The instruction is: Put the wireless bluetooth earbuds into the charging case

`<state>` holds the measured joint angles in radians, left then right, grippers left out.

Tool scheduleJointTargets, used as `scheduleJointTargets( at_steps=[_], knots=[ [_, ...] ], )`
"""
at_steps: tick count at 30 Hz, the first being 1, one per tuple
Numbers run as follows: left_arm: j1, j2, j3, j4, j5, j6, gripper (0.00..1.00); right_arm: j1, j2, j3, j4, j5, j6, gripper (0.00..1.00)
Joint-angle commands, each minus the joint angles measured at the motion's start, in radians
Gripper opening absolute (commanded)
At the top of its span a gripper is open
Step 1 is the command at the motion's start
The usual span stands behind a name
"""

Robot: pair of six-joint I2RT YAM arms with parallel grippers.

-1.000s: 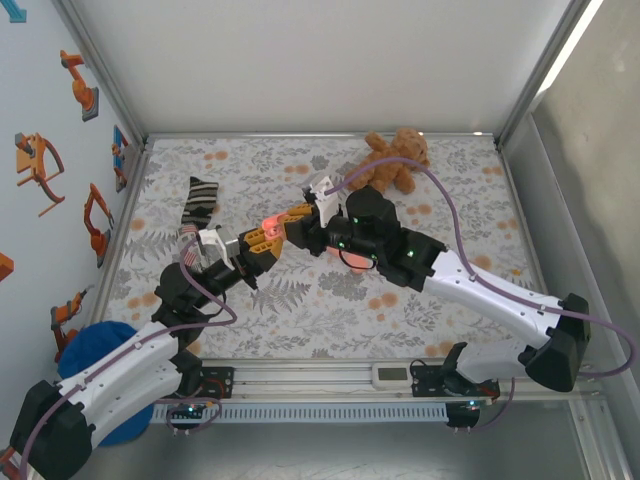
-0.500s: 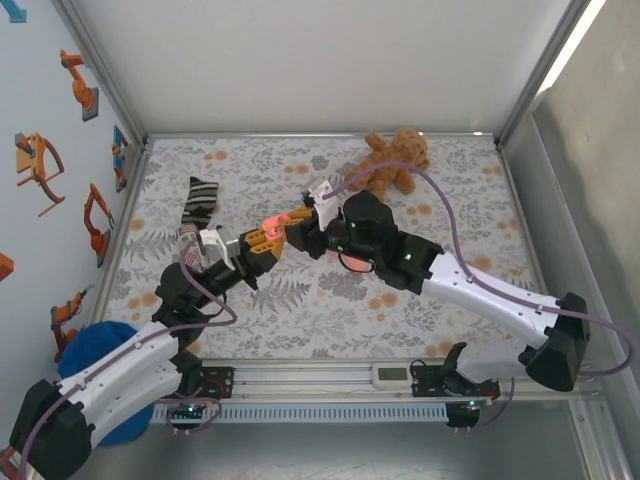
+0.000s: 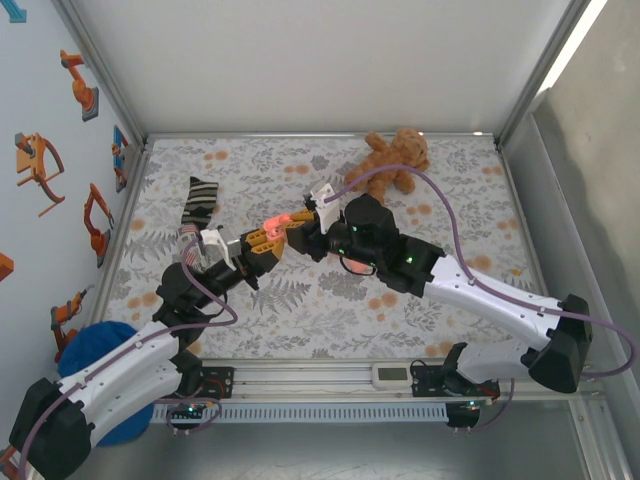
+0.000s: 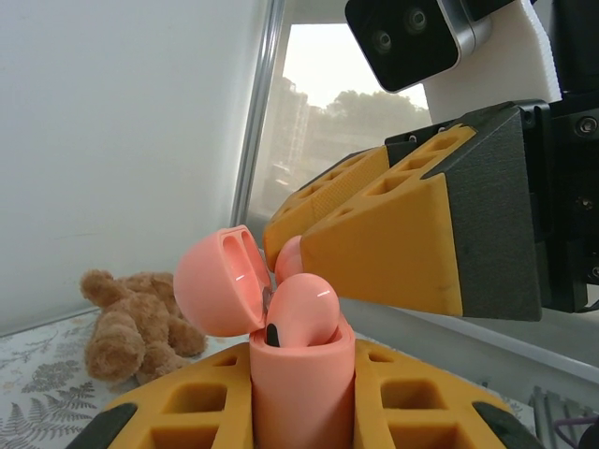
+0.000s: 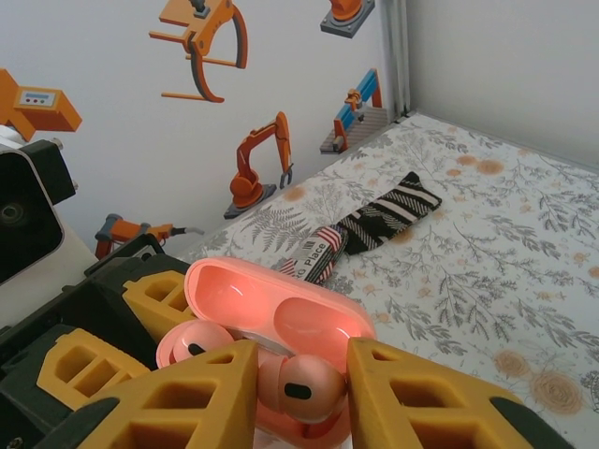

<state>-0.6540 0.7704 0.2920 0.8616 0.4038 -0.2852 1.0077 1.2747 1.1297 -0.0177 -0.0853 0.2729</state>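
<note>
My left gripper (image 3: 262, 238) is shut on a salmon-pink charging case (image 4: 299, 393), held upright above the cloth with its lid (image 4: 220, 281) swung open. One earbud (image 4: 304, 309) sits in the case's near slot. My right gripper (image 3: 297, 228) meets the case from the right, its yellow fingers (image 4: 393, 248) right above the case. In the right wrist view a second earbud (image 5: 299, 388) lies between the right gripper's (image 5: 299, 374) fingers, pressed against both, over the case's free slot below the lid (image 5: 281, 309). The seated earbud (image 5: 192, 351) shows to its left.
A brown teddy bear (image 3: 393, 160) lies at the back of the floral cloth (image 3: 330, 300). A striped sock (image 3: 198, 203) lies at the left. Something pink (image 3: 352, 262) shows under the right arm. A blue object (image 3: 95, 350) sits off the table's left front.
The right gripper has opened slightly. The left gripper and the case have stayed in place.
</note>
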Motion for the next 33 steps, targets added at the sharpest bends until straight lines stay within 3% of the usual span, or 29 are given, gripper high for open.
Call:
scheduleJointTargets(
  at_steps=[1,17,30,33],
  knots=[
    [-0.005,0.0,0.03,0.062,-0.007,-0.014,0.0,0.008,-0.026,-0.001,0.01,0.012,-0.003,0.33],
    [-0.01,0.009,0.024,0.064,-0.005,-0.016,0.0,0.008,-0.052,0.088,-0.039,0.049,-0.032,0.53],
    [-0.013,0.01,0.015,0.071,-0.005,-0.019,0.0,-0.004,-0.131,0.066,-0.085,0.125,-0.062,0.96],
    [-0.012,0.009,0.011,0.075,-0.01,-0.021,0.0,-0.016,-0.155,0.045,-0.085,0.127,-0.055,0.99]
  ],
)
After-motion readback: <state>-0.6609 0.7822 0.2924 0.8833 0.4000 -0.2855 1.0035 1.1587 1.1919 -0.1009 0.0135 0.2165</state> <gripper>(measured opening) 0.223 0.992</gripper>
